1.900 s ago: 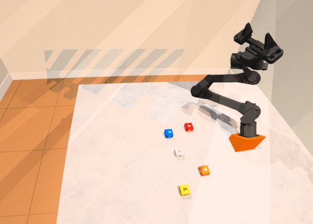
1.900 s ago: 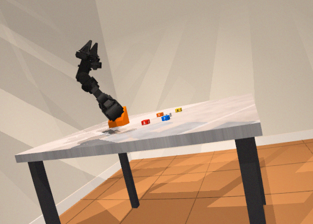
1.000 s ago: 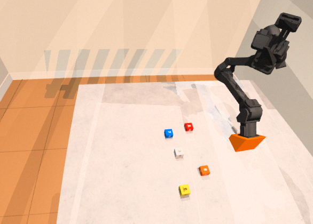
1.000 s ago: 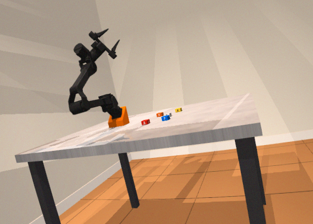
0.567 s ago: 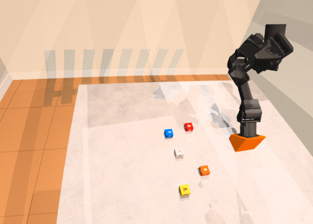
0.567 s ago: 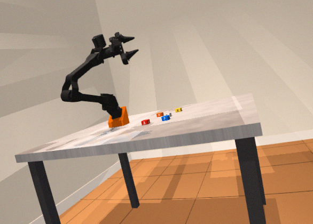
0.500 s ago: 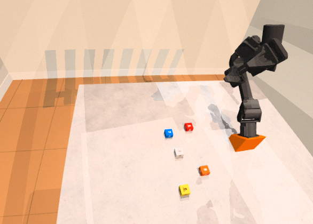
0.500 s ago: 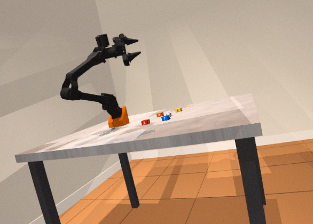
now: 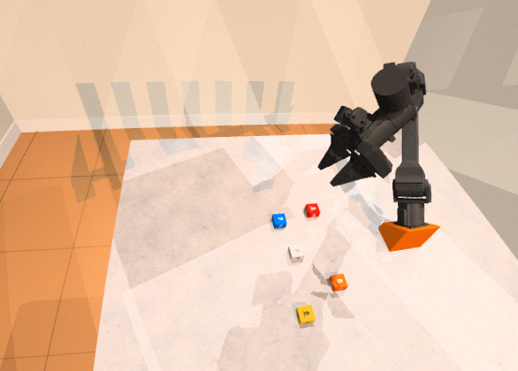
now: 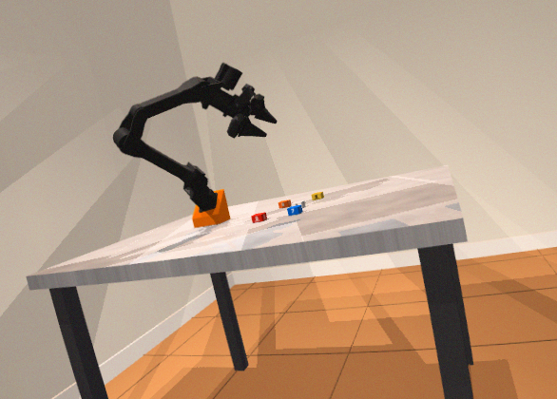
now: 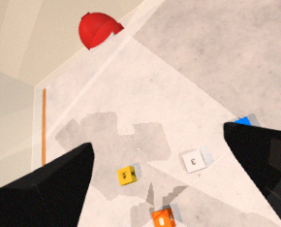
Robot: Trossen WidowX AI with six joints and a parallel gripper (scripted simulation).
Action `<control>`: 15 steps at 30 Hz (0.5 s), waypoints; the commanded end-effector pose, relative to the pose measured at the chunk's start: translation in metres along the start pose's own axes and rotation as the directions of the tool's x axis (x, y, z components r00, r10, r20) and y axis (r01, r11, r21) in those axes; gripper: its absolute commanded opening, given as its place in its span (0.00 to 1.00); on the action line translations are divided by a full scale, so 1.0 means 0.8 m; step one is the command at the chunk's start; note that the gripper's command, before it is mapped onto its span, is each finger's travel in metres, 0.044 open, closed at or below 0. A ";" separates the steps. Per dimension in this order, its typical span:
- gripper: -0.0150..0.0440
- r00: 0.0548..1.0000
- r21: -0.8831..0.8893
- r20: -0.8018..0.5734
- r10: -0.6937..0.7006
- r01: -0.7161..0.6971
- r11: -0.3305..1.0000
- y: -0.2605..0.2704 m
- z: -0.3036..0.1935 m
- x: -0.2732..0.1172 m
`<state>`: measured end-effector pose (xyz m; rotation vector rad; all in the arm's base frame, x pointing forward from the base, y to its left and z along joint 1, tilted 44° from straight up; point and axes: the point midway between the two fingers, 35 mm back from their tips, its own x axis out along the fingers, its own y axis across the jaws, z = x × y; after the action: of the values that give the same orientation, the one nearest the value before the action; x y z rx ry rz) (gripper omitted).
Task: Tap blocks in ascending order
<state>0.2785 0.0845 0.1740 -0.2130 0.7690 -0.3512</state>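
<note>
- Open air between the raised gripper (image 9: 326, 176) (image 10: 271, 128) (image 11: 159, 136) and the tabletop (image 9: 177, 230) (image 10: 390, 199) (image 11: 160, 87)!
- White block (image 9: 296, 253) (image 11: 194, 161) sits mid-cluster, gaps around it!
- Orange block (image 9: 338, 282) (image 10: 284, 203) (image 11: 163, 217) stands between white block and base!

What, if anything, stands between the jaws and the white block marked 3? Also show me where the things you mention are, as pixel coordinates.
Nothing visible does: the jaws are open above the table (image 9: 177, 221) (image 10: 238, 262) (image 11: 145, 87), and the wrist view shows the white block (image 9: 296, 253) (image 10: 302, 203) (image 11: 193, 161) uncovered, the blue block (image 9: 278, 221) (image 10: 295, 210) (image 11: 242, 121) off to one side.
</note>
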 end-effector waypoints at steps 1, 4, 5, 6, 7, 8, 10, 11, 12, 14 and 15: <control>0.93 0.906 -0.214 -0.332 -0.263 0.199 0.956 -0.083 -0.037 0.042; 0.93 0.819 -0.295 -0.456 -0.349 0.231 0.927 -0.116 -0.054 0.047; 0.93 0.784 -0.320 -0.496 -0.374 0.235 0.918 -0.128 -0.059 0.047; 0.93 0.745 -0.345 -0.535 -0.397 0.236 0.908 -0.139 -0.064 0.047; 0.93 0.705 -0.369 -0.573 -0.418 0.234 0.900 -0.150 -0.069 0.046; 0.93 0.682 -0.381 -0.592 -0.428 0.232 0.895 -0.155 -0.072 0.045; 0.93 0.677 -0.383 -0.597 -0.431 0.231 0.894 -0.157 -0.072 0.045; 0.93 0.677 -0.383 -0.597 -0.431 0.231 0.894 -0.157 -0.072 0.045; 0.93 0.677 -0.383 -0.597 -0.431 0.231 0.894 -0.157 -0.072 0.045; 0.93 0.677 -0.383 -0.597 -0.431 0.231 0.894 -0.157 -0.072 0.045; 0.93 0.677 -0.383 -0.597 -0.431 0.231 0.894 -0.157 -0.072 0.045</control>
<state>0.2391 -0.0401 0.1483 -0.5012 1.4337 -0.6862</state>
